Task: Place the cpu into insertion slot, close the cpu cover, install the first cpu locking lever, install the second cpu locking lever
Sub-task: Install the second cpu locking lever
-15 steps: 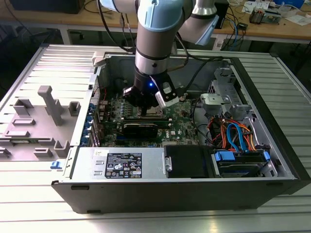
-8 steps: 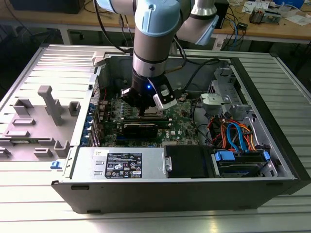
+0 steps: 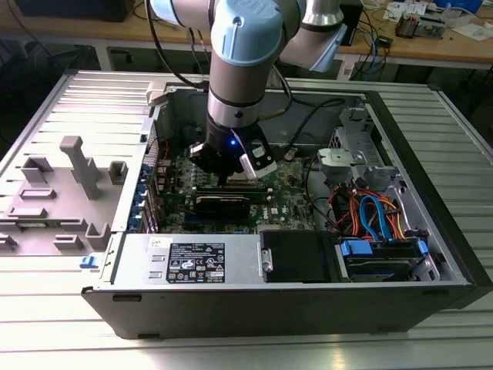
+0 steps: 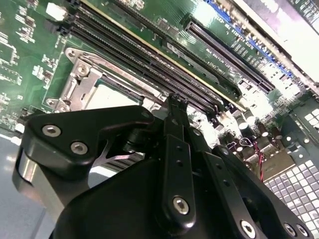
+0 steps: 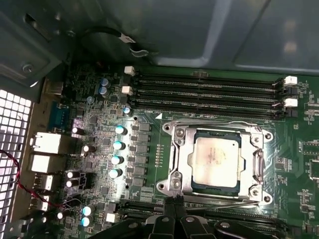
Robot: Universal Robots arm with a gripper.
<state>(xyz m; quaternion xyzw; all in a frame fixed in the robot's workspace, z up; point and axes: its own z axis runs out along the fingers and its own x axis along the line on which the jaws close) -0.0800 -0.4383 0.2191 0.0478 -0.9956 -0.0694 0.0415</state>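
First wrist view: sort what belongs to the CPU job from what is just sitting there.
Job:
- cpu, seated in the insertion slot
- cpu cover, down around the chip
- claw, at the socket's edge

Not part of it:
- memory slots
- capacitors
- rear ports
- red wire

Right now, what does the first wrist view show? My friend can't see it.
A silver square cpu sits in the insertion slot, with the cpu cover framing it. Long black memory slots lie beside it, and the black gripper tips are close.
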